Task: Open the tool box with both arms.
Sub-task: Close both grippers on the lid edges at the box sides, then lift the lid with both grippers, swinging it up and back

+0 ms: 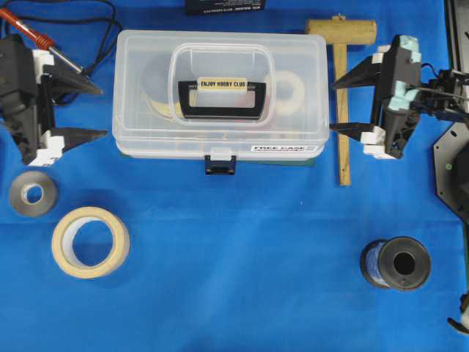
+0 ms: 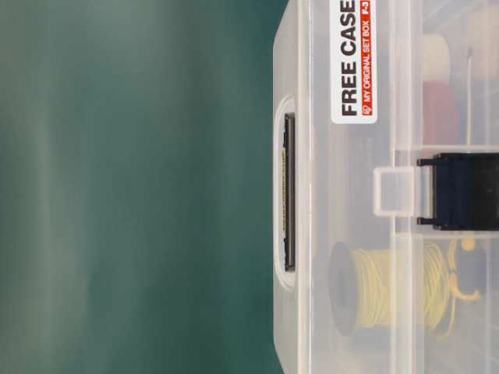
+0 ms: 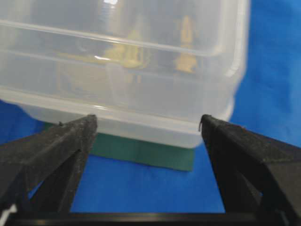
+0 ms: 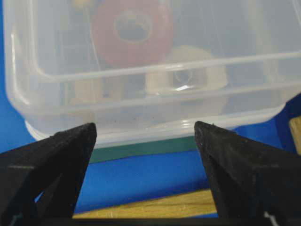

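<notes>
The clear plastic tool box lies shut at the back middle of the blue mat, with its black handle on top and its black front latch at the near edge. It fills the right half of the table-level view, where the latch shows closed. My left gripper is open and empty just off the box's left end; the box end shows in the left wrist view. My right gripper is open and empty just off the box's right end, above the hammer handle.
A wooden mallet lies right of the box, under my right gripper. A soldering iron lies at the back left. A grey tape roll and a beige tape roll lie front left. A black wire spool stands front right.
</notes>
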